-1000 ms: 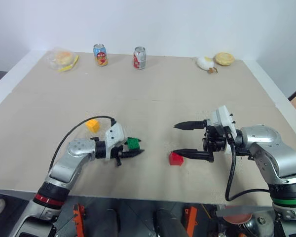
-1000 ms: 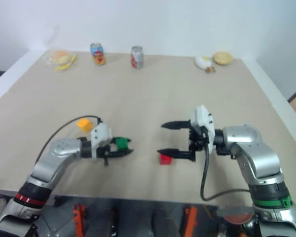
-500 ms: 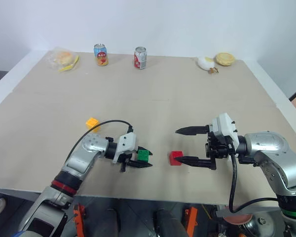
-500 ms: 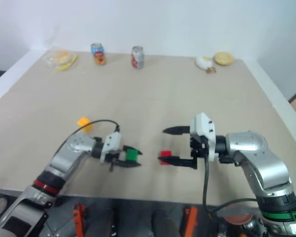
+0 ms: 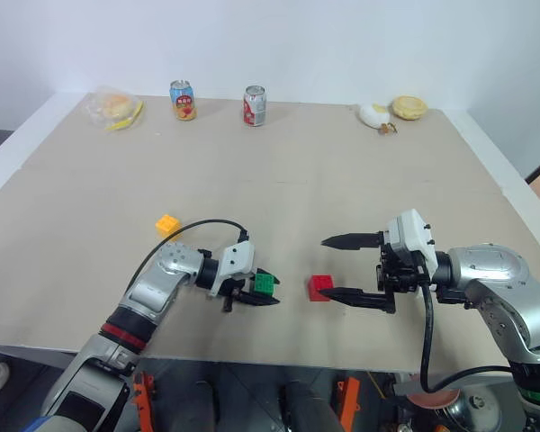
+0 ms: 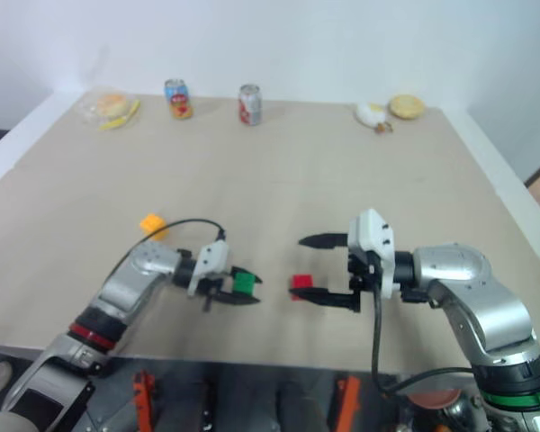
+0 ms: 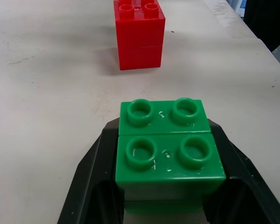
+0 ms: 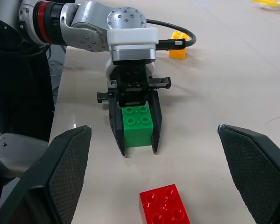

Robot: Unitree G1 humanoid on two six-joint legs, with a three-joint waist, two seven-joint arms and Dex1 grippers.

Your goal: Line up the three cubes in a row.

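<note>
The left gripper (image 5: 256, 292), clamped on the green cube (image 5: 264, 283) low over the bench (image 5: 342, 171), should set it down square to the red cube (image 5: 320, 287) just beside, while the right gripper (image 5: 340, 268) hangs open past it. The yellow cube (image 5: 167, 224) lies farther back; the left wrist view shows the studs aligned, though probably not yet touching down.

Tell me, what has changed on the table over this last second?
The left gripper, shut on the small green studded plastic block, carried it rightward and nearer the table's front edge, toward the red studded block. The right gripper stayed open beside the red block; the yellow-orange block lay unmoved.
</note>
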